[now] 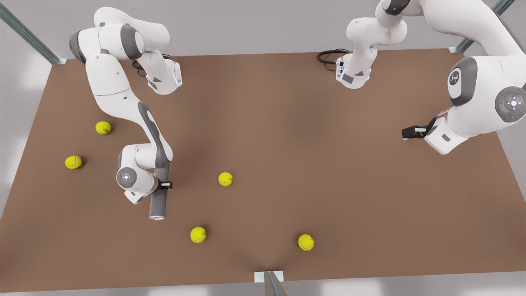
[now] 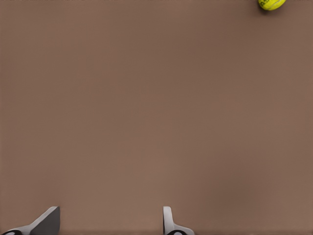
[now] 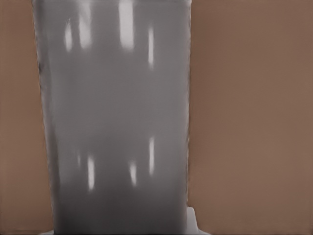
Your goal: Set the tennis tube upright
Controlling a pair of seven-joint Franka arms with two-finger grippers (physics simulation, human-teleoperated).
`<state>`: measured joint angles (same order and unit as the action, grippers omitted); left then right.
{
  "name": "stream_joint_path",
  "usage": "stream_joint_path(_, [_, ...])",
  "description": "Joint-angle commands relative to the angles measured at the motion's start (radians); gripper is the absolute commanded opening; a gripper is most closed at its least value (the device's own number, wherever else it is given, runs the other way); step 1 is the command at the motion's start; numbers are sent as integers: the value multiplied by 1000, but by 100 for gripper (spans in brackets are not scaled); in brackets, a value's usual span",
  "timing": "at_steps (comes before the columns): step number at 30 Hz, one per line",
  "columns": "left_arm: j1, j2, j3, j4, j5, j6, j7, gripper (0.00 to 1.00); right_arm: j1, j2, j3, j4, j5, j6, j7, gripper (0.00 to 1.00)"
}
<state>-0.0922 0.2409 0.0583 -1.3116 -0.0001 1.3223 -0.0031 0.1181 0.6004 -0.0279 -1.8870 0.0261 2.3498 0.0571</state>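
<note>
Right gripper first: its fingers sit either side of the tennis tube, clamped on the grey wall partway along its length, at the front view's left. The right wrist view has the tube broad and close, one fingertip hard against its edge. The tube's shiny rim points at the front edge of the brown table. It looks light, hollow and smooth, so likely slippery; a firm hold near the middle should serve. Left gripper waits well apart, fingers spread wide, nothing held. Tennis balls lie scattered.
</note>
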Motion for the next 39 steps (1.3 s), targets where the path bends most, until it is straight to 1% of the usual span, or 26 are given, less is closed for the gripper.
stream_joint_path(1, [0,0,0,0,0,0,0,100,0,-1,0,2,-6,-1,3,61])
stream_joint_path(2, [0,0,0,0,0,0,0,100,2,1,3,54,-6,-69,4,62])
stream_joint_path(3, [0,0,0,0,0,0,0,100,-2,1,25,86,-6,-112,9,62])
stream_joint_path(5, [0,0,0,0,0,0,0,100,14,1,31,158,-6,-182,12,62])
stream_joint_path(10, [0,0,0,0,0,0,0,100,141,1,29,299,-6,-313,30,62])
stream_joint_path(14, [0,0,0,0,0,2,0,100,293,1,29,336,-8,-311,35,62])
stream_joint_path(17, [0,0,0,0,0,2,0,100,419,2,29,411,-14,-336,35,62])
stream_joint_path(22, [0,1,0,0,0,3,0,100,626,4,29,445,-21,-325,29,63])
stream_joint_path(27, [0,1,0,0,0,2,0,100,764,18,29,463,-67,-288,-65,63])
stream_joint_path(29, [0,6,0,0,0,2,0,100,793,44,29,482,-71,-284,-170,63])
stream_joint_path(30, [0,6,0,0,0,2,0,100,795,68,29,522,-69,-285,-220,63])
stream_joint_path(31, [0,6,0,0,0,2,0,100,802,71,29,522,-71,-290,-226,63])
stream_joint_path(34, [-3,9,0,0,2,0,0,100,804,99,26,555,-71,-300,-421,64])
stream_joint_path(38, [-4,26,2,2,0,-2,-2,100,804,125,26,591,-71,-313,-533,64])
stream_joint_path(39, [-6,26,2,2,0,-2,-2,100,796,180,25,681,-68,-342,-545,65])
